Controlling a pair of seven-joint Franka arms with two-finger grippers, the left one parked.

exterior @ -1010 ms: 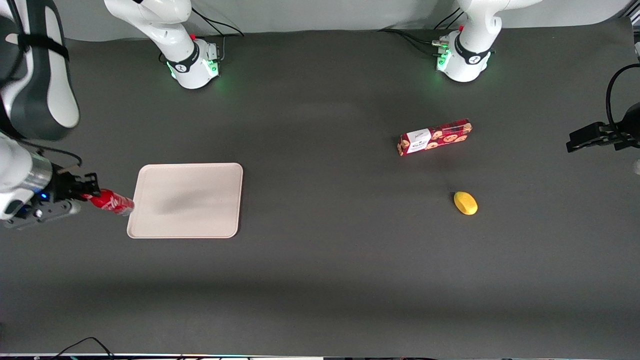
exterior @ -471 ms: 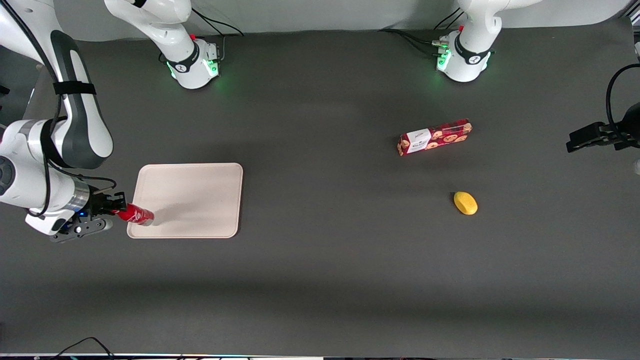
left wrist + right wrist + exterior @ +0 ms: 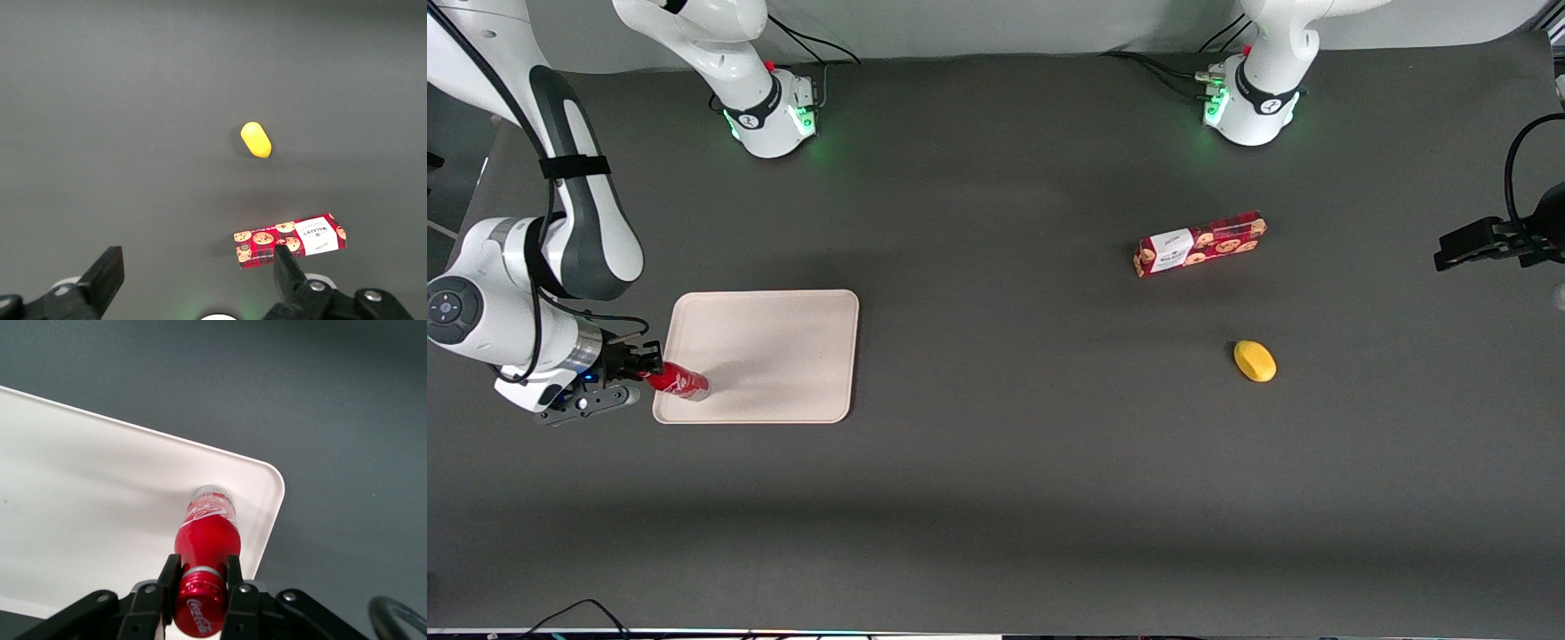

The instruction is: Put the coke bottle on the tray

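Observation:
The coke bottle (image 3: pixel 680 381) is a slim red bottle with white script. My right gripper (image 3: pixel 645 368) is shut on its capped neck and holds it nearly upright, base down, over the near corner of the beige tray (image 3: pixel 774 342) at the working arm's end. In the right wrist view the fingers (image 3: pixel 168 581) clamp the red cap and neck of the bottle (image 3: pixel 207 540), whose silvery base points at the tray (image 3: pixel 87 493) close to its rounded corner. I cannot tell whether the base touches the tray.
A red cookie box (image 3: pixel 1199 243) and a yellow lemon-like object (image 3: pixel 1255 361) lie toward the parked arm's end of the table; both also show in the left wrist view, the box (image 3: pixel 291 241) and the yellow object (image 3: pixel 256 139).
My gripper has carried the bottle from beside the tray's edge in over its near corner and lower, toward the tray surface.

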